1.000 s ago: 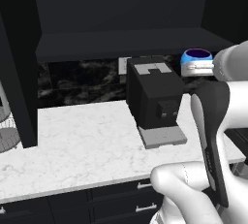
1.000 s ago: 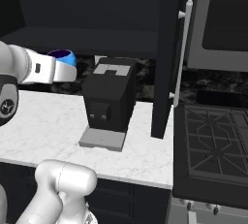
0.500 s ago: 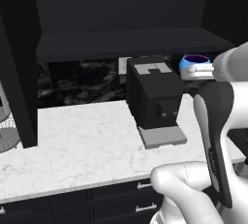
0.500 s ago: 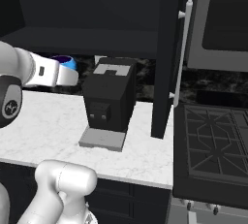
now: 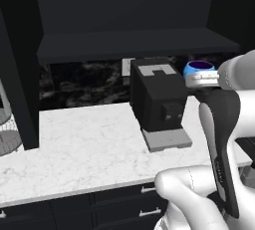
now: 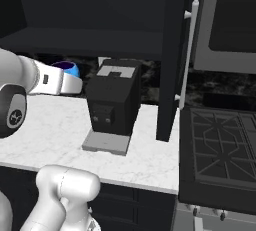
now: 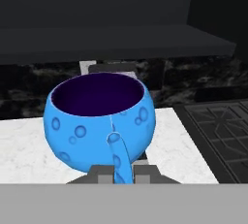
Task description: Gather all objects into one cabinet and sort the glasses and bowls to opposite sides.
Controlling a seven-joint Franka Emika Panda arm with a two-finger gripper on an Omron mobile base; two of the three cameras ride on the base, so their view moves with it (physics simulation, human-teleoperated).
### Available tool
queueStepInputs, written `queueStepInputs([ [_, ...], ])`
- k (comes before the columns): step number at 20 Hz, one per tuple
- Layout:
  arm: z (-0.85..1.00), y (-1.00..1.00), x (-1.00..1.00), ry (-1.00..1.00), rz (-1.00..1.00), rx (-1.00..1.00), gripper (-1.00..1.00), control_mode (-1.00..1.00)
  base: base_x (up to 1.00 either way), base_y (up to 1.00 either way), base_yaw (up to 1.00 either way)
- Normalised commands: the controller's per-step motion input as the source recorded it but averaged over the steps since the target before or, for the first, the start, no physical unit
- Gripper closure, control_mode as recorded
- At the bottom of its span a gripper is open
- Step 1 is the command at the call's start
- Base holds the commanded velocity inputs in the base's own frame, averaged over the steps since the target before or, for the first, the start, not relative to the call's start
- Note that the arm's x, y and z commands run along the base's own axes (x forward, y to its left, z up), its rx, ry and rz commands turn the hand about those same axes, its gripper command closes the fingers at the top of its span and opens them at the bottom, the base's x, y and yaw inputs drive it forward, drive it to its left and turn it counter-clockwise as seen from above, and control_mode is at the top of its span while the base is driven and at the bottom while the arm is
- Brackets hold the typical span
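The blue cup (image 5: 198, 68) is riding in the end effector (image 7: 117, 169), which is gripping it by its handle; fingers closed round the handle, judging by the hand view. Compared w/ a second ago the cup is sitting a bit lower and more toward the coffee machine (image 5: 158, 99) in the left base view; in the right base view the arm is reaching further across, so the cup (image 6: 66, 68) is now nearer the machine's (image 6: 113, 104) front. Scene itself isn't shifting, so the base isn't driving; it's the arm that's swinging.

Cup is in the air above the marble worktop (image 5: 84, 144), just in front of the machine, below the dark cabinet shelf (image 5: 134, 45). Hand view is looking over the rim (image 7: 99, 94) at the shelf edge (image 7: 121, 48) beyond.

Meaning for the task: prob. mid-carry, one object en route to the cabinet, not placed yet. Next bit likely needs a lift up and in over the shelf lip, w/o clipping the machine top.
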Motion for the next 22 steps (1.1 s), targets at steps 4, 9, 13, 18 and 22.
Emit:
queueStepInputs([
  [4, 0.0, 0.0, 0.0, 0.0, 0.0, 0.0, 1.0, 1.0, -0.91, 0.0, 0.0],
  [9, 0.0, 0.0, 0.0, 0.0, 0.0, 0.0, 1.0, 1.0, -1.0, -0.09, -0.13],
  [13, 0.0, 0.0, 0.0, 0.0, 0.0, 0.0, 1.0, 1.0, -0.8, -0.16, -0.37],
  [18, 0.0, 0.0, 0.0, 0.0, 0.0, 0.0, 1.0, 1.0, -0.5, -0.14, -0.65],
  [22, 0.0, 0.0, 0.0, 0.0, 0.0, 0.0, 1.0, 1.0, -0.31, -0.02, -0.83],
])
